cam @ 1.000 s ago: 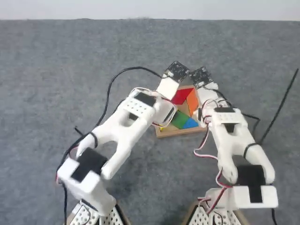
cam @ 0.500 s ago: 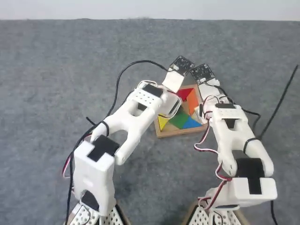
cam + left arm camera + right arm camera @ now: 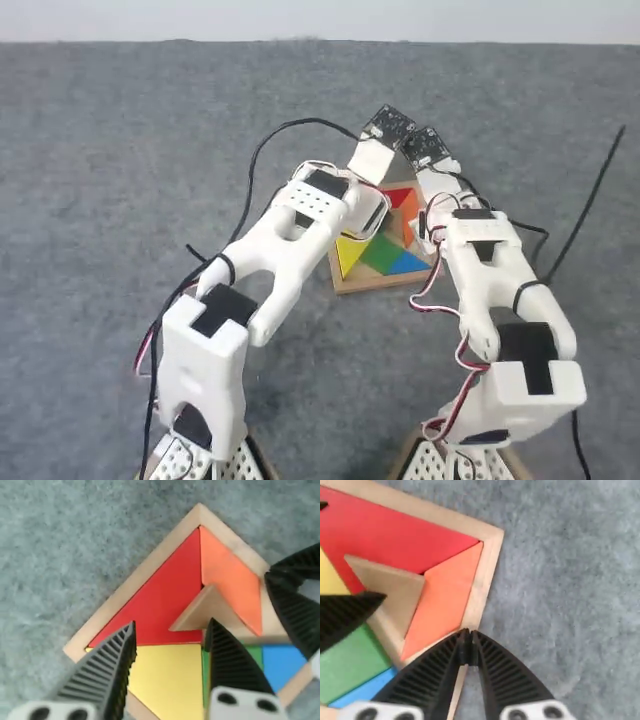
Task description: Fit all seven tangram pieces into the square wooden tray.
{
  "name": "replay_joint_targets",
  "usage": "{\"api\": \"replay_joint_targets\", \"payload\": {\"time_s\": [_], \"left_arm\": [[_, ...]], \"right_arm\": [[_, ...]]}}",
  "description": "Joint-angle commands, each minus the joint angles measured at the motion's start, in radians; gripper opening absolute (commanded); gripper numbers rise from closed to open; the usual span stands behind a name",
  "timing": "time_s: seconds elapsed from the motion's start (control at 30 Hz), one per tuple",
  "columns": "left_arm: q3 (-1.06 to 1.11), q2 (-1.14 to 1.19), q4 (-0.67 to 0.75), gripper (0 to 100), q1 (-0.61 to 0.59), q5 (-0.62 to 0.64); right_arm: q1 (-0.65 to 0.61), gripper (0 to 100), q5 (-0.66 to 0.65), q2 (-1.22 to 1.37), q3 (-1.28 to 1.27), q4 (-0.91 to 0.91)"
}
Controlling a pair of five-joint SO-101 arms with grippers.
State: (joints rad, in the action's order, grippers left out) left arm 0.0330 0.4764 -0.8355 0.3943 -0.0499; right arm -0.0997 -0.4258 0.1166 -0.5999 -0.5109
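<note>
Inside the tray (image 3: 386, 281) on the table (image 3: 120, 150) lie tangram pieces (image 3: 384, 256).

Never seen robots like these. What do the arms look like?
The left arm and right arm are chunky white shells with black rectangular patches. Black, red and white wires loop along them. The left gripper and right gripper have black, ribbed, pointed fingers.

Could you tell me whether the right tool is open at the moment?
No, the right tool is shut, its tips touching with no gap, above the wooden tray rim.

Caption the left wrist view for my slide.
Open left gripper over the tray's red triangle, beside a tilted plain-wood piece.
</note>
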Motion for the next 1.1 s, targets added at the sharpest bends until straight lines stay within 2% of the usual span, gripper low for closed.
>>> {"api": "replay_joint_targets", "payload": {"time_s": [0.0,0.23,0.53,0.8,0.93,1.07], "left_arm": [[-0.041,-0.078,-0.009,22,-0.035,-0.005],[-0.044,-0.087,0.021,22,-0.121,0.046],[-0.047,-0.086,0.121,22,-0.11,0.046],[-0.051,0.034,0.089,22,0.012,-0.015],[-0.091,0.049,-0.021,22,0.006,-0.017],[-0.093,0.049,-0.044,20,-0.018,-0.017]], "right_arm": [[-0.019,0.8,-0.008,0.001,0.046,-0.013],[-0.021,0.8,-0.006,0.001,0.044,-0.013],[-0.022,0.8,-0.006,0.001,0.044,-0.013],[-0.022,0.8,-0.006,0.002,0.043,-0.013],[-0.021,0.8,-0.006,0.002,0.043,-0.013],[-0.021,0.8,-0.006,0.002,0.043,-0.013]]}}
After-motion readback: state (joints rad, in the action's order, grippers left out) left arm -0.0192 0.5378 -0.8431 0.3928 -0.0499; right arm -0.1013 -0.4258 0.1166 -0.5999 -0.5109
